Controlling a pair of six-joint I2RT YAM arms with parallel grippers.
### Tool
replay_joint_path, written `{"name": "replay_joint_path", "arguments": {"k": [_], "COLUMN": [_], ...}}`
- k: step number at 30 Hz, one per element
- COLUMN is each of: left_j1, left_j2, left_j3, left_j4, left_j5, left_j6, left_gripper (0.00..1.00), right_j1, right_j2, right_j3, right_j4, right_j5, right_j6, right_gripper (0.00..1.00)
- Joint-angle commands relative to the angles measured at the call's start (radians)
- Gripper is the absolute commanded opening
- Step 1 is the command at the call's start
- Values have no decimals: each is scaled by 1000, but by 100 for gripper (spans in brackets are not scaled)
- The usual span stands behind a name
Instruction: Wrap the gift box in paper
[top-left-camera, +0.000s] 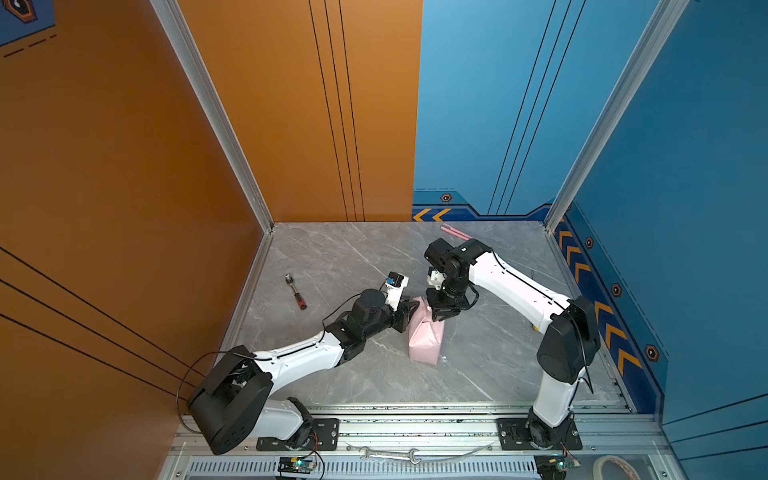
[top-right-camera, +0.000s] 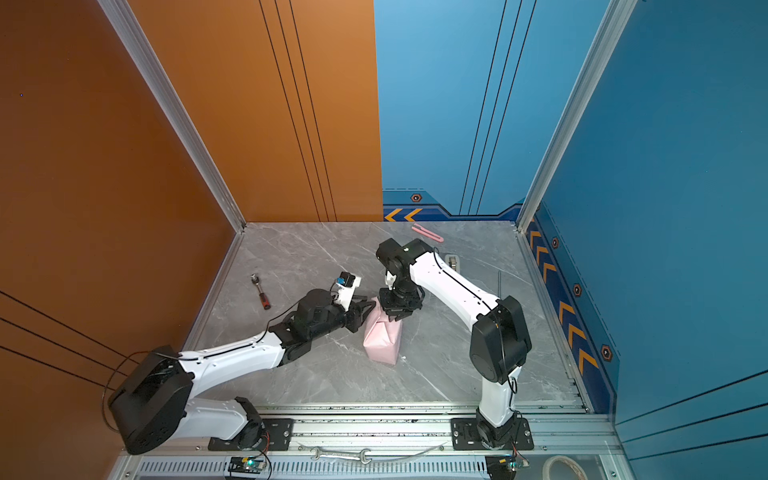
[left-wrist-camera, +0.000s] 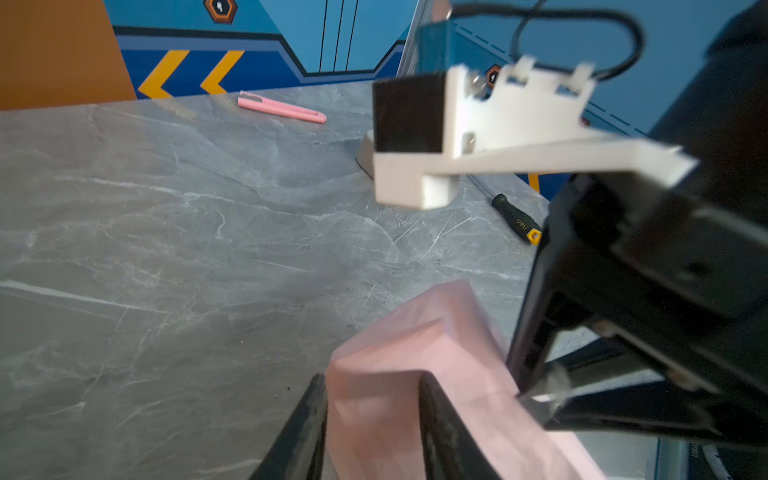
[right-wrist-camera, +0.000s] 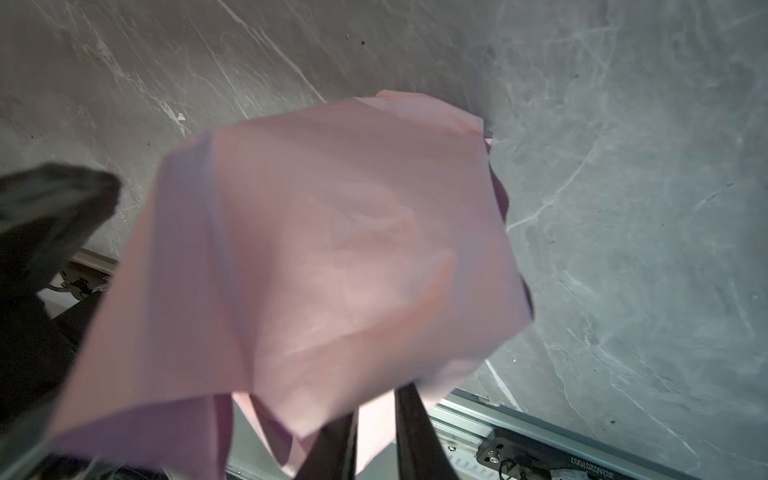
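Left wrist view: the left end effector (left-wrist-camera: 372, 380) stands released, jaws parted either side of the folded end of the paper (left-wrist-camera: 395, 357). In both top views the pink-wrapped parcel lies mid-table (top-left-camera: 332, 257), and the right end effector (top-left-camera: 441, 318) pinches a flap at that same end from above.

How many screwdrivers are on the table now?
1. The red-handled ratchet wrench lies far left; the black-handled screwdriver lies right, mostly hidden behind the right arm. Others may be hidden.
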Motion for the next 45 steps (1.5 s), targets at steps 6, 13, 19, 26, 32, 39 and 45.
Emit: {"name": "replay_joint_path", "arguments": {"k": [6,13,19,26,32,39,45], "left_j1": [-4,-13,-28,-32,-39,-44,-48], "left_j2": [15,48,69,87,113,122,126], "left_j3": [27,40,58,64,60,61,59], "left_j4": [-26,-21,-20,-20,-20,-20,-20], "left_j5": [65,86,99,99,103,102,104], "left_j6": [25,13,25,28,25,28,31], "left_gripper": [33,26,26,23,21,21,21], "right_j1": [1,-11,-18,-34,-58,-88,-100], "right_j2": [53,15,-4,-48,-103,-202,-274], "right_j3": [-63,-74,-94,-131,-177,-249,-325], "right_j4": [27,73,82,84,107,185,310], "right_j5": [34,-11,-17,8,1,-65,-151], "right_j6": [-1,0,8,24,38,73,112], "right_gripper": [18,18,24,29,30,33,33]}}
